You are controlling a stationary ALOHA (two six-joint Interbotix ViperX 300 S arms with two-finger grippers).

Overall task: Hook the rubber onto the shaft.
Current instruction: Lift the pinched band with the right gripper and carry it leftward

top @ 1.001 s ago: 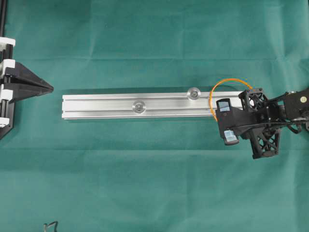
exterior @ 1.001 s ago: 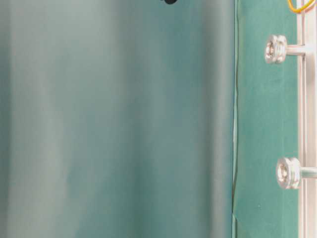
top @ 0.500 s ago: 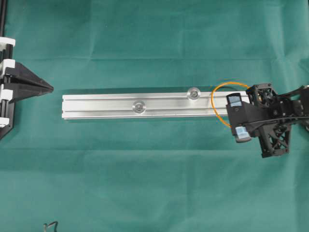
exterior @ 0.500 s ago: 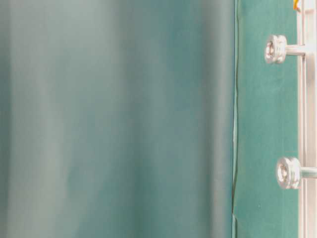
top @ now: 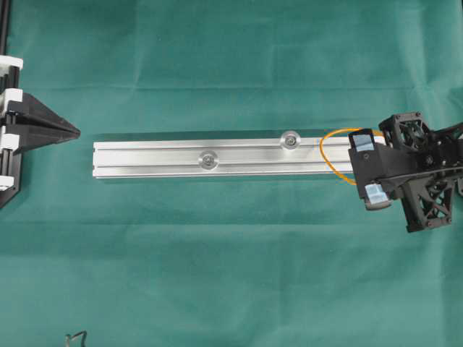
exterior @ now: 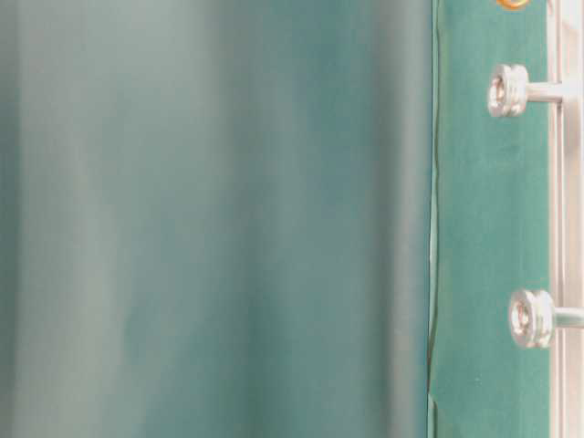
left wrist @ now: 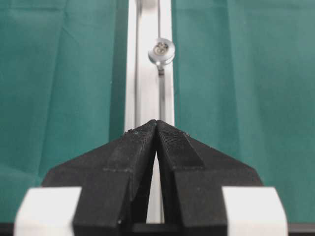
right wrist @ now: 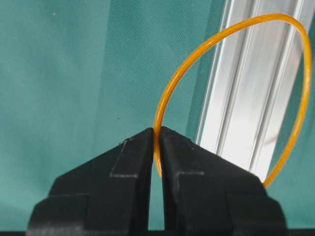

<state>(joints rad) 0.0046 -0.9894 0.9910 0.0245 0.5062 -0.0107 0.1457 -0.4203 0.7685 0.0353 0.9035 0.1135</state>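
Observation:
The rubber (top: 323,153), a thin orange loop, is held over the right end of the silver rail (top: 159,155). My right gripper (top: 359,175) is shut on its near side. In the right wrist view the band (right wrist: 235,27) runs up from between the closed fingertips of that gripper (right wrist: 158,132) and arcs over the rail (right wrist: 246,98). Two shafts stand on the rail, one (top: 290,139) just left of the loop and outside it, the other (top: 208,160) farther left. My left gripper (top: 76,131) is shut and empty off the rail's left end, pointing along the rail toward a shaft (left wrist: 161,50).
Green cloth covers the table. A small dark wire scrap (top: 75,337) lies at the front left edge. The table-level view shows both shafts (exterior: 507,89) (exterior: 531,318) sticking out from the rail (exterior: 564,201), and a sliver of the band (exterior: 513,4) at the top.
My right gripper has moved up with the band, lifting the loop beside the nearer shaft. The left arm has not moved.

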